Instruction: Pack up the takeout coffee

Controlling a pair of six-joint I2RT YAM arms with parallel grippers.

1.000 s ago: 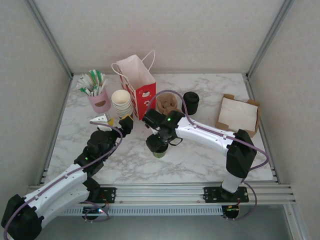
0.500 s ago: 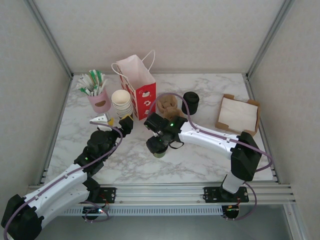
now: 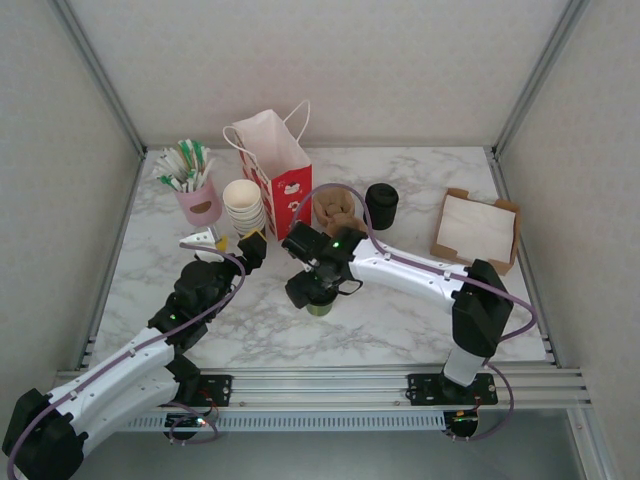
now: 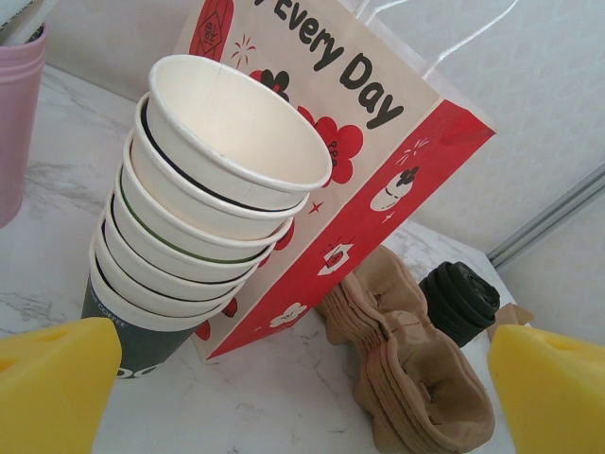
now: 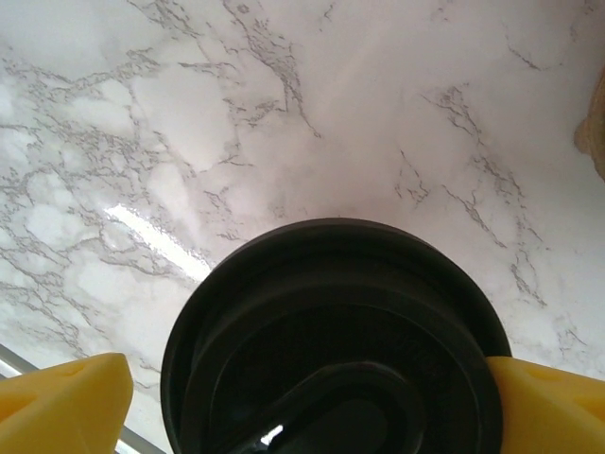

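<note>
The takeout coffee (image 3: 320,306), a small cup with a black lid (image 5: 331,331) and an olive-green lower body, stands on the marble table (image 3: 400,320) directly under my right gripper (image 3: 312,290). In the right wrist view the lid sits between the yellow fingers (image 5: 66,407). A strip of table shows between the left finger and the lid, and the right finger lies against its rim. The jaws stand open around it. My left gripper (image 3: 230,243) is open and holds nothing, facing the red-and-white paper bag (image 4: 378,142).
A stack of lidless cream cups (image 3: 244,205) stands left of the bag (image 3: 280,170). Brown cup carriers (image 3: 336,208) and a black stack of lids (image 3: 381,204) are to its right. A pink holder (image 3: 198,200) sits far left, a napkin box (image 3: 476,228) far right.
My right gripper's jaws have widened around the coffee's lid, and the gripper has shifted slightly left. The left arm has not moved.
</note>
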